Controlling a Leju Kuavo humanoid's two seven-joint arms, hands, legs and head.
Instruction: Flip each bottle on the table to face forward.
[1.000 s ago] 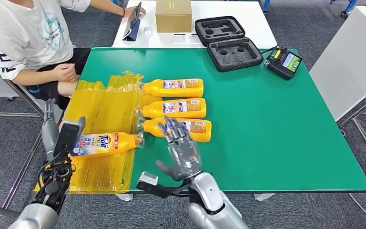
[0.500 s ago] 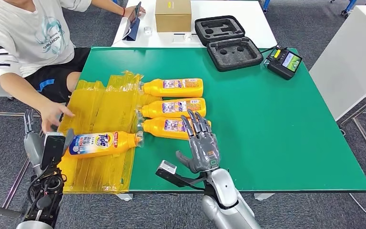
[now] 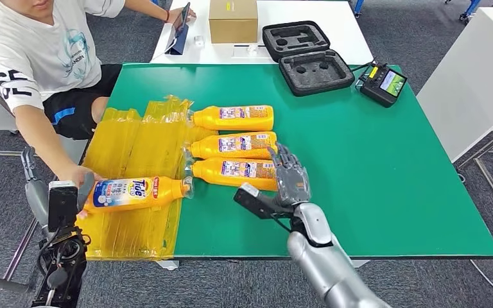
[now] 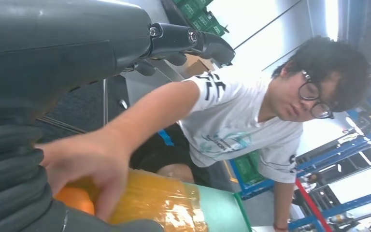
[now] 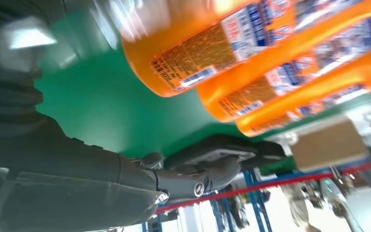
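The right robot hand (image 3: 290,178), fingers spread and empty, moves above the base of the nearest of three back-facing bottles (image 3: 236,171); a fourth bottle (image 3: 135,192) lies front-up beside the left robot hand (image 3: 51,196), whose finger state I cannot tell.

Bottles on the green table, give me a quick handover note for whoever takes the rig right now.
Right robot hand: fingers spread, above the base end of the nearest back-label bottle; no grip visible.
Left robot hand: off the table's left edge, beside the Tide bottle, holding nothing I can see.
A person's hand rests on that bottle's base.
Done: Tide bottle lies front label up on the yellow plastic sheet.
Left: three bottles show back labels, the nearest, the middle bottle and the far bottle.
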